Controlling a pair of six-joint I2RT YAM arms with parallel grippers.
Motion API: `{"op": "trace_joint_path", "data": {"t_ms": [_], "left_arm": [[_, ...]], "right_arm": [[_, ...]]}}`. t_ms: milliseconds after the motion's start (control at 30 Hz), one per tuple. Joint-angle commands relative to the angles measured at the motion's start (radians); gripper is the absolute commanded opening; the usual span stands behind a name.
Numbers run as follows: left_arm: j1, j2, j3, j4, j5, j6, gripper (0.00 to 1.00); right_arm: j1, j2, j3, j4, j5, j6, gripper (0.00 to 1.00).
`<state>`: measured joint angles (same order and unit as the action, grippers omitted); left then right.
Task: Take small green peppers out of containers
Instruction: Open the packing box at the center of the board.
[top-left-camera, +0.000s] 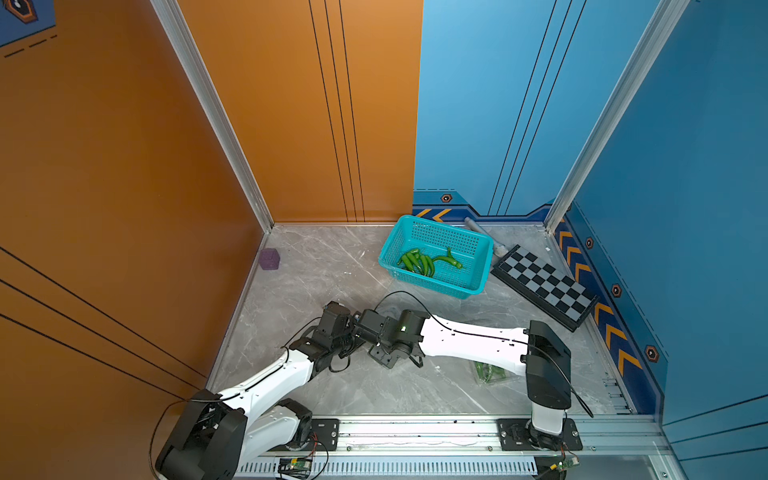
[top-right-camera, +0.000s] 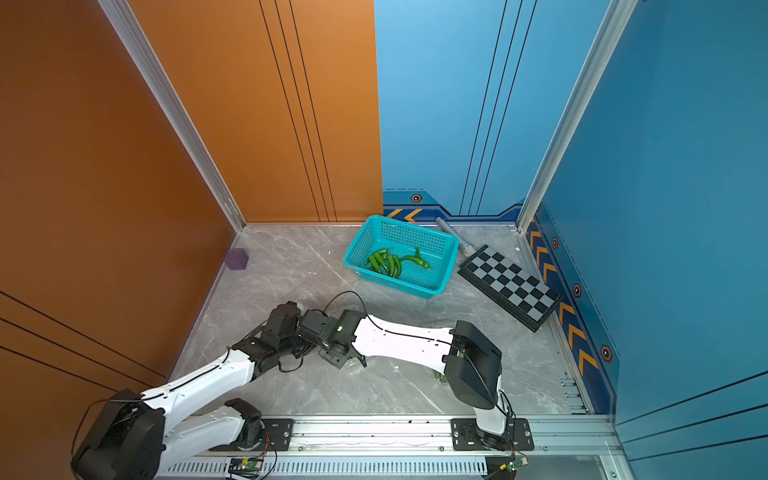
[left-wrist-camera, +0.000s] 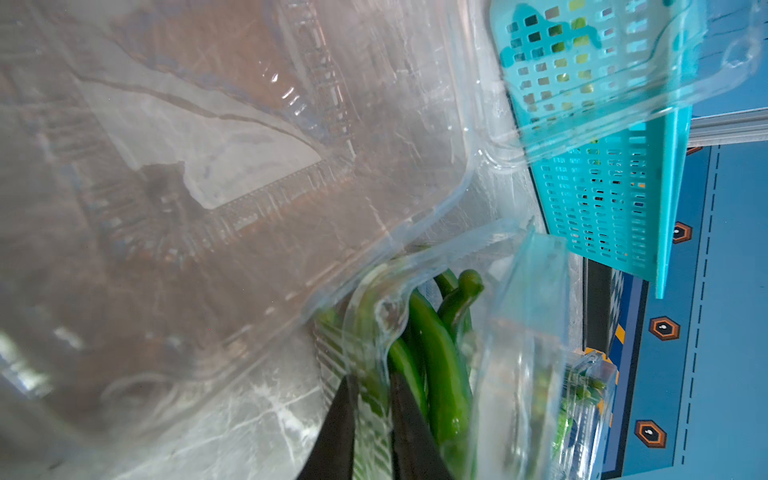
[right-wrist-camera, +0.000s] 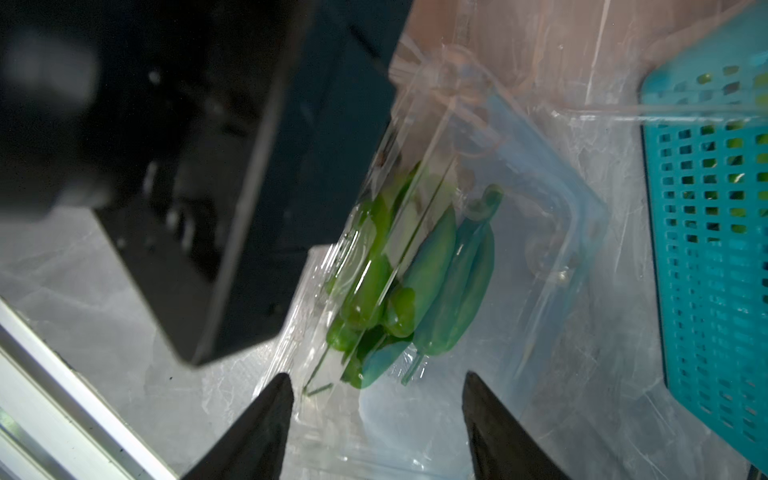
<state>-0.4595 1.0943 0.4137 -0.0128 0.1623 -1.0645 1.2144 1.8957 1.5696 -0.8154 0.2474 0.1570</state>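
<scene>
The green peppers (right-wrist-camera: 432, 282) lie inside a clear container (right-wrist-camera: 552, 232) just ahead of the right gripper (right-wrist-camera: 374, 415), whose jaws stand wide apart and grip nothing. The left gripper (left-wrist-camera: 372, 424) is pinched on that container's ribbed wall. A teal basket (top-left-camera: 440, 237) holding more of them stands just beyond, and the grey marble table (top-left-camera: 316, 266) lies bare toward the orange wall (top-left-camera: 291, 124).

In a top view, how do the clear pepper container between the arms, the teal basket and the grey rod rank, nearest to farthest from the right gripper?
From the right gripper:
1. clear pepper container: right at its fingers, mid-table.
2. teal basket: farther back.
3. grey rod: behind the basket, farthest back.
</scene>
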Motion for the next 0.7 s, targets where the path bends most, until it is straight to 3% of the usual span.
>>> {"op": "trace_joint_path", "data": {"t_ms": [0,667], "left_arm": [[-0.008,-0.020,-0.005,-0.018,-0.029,-0.012,0.18],[0.021,-0.042,-0.038,0.013,-0.013,-0.036,0.17]], "right_arm": [[0.017,0.013,-0.024,0.074,0.067,0.019,0.67],[0.050,-0.135,-0.353,0.455,0.246,0.045,0.65]]}}
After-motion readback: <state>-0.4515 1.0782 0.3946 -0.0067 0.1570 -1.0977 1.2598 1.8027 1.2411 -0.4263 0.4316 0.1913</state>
